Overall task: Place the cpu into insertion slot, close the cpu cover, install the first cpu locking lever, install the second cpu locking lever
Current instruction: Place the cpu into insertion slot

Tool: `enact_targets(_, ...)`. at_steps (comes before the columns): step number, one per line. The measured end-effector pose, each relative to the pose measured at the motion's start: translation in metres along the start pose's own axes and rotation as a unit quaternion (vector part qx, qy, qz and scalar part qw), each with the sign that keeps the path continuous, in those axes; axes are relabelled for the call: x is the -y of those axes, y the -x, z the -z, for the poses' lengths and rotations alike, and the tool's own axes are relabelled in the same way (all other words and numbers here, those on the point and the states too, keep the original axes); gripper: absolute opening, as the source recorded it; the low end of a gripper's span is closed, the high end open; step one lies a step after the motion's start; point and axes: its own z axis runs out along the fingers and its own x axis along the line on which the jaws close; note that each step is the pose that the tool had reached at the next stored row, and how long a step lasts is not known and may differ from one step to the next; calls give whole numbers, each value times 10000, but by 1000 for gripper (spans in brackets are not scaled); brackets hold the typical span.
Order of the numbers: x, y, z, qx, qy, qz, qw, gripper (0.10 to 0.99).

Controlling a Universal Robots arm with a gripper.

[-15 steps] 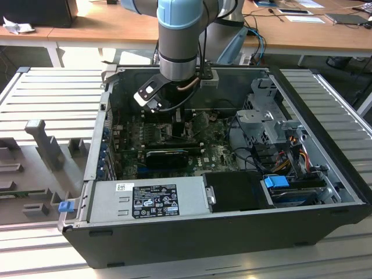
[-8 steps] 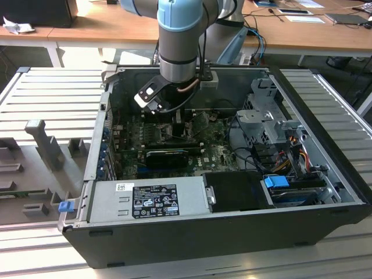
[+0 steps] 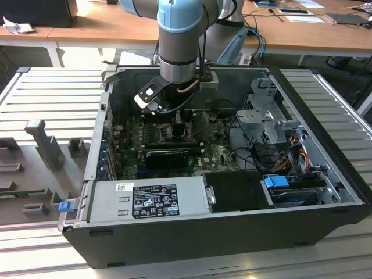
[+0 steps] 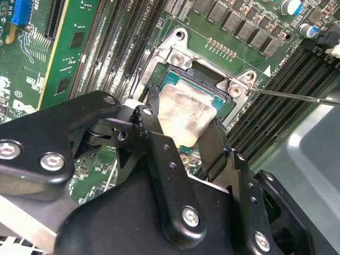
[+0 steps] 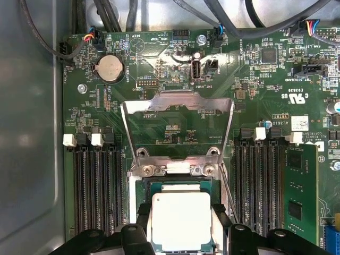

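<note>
Looking across the exterior view from its left: ribbed grey metal table (image 3: 52,93), then an open computer case (image 3: 232,232) lying on it. A grey power supply (image 3: 151,197) sits along the near wall, and a drive cage with a blue tab (image 3: 276,181) is toward the exterior view's right. Wooden desks (image 3: 104,26) run across the top of the frame.

The arm (image 3: 180,40) comes down from top centre, near vertical, wrist inside the case over the motherboard (image 3: 174,148).

Second wrist view: the gripper (image 4: 186,112) has its two black fingers (image 4: 154,114) closed against opposite edges of the cpu (image 4: 183,122). The chip is held level, just over the insertion slot (image 4: 204,77). A thin metal rod (image 4: 297,96) sticks out from a corner of the socket surround.

First wrist view, not seen from the other camera: the cpu cover (image 5: 178,100) is swung fully open and lies back over the board beyond the socket. The cpu (image 5: 181,218) lines up squarely with the slot's dark rim (image 5: 180,183). Rows of memory slots (image 5: 98,186) flank the socket on both sides, one green module (image 5: 300,191) is fitted, and a coin battery (image 5: 109,68) lies past the cover.
</note>
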Motion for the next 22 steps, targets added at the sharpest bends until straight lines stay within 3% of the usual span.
enact_targets(2, 0, 0, -2, -1, 0, 0, 10000, 545)
enact_targets(3, 0, 0, -2, -1, 0, 0, 10000, 612)
enact_targets(19, -3, -36, -7, -6, 0, 0, 10000, 612)
enact_targets(22, -4, -35, 25, -6, 0, 0, 10000, 612)
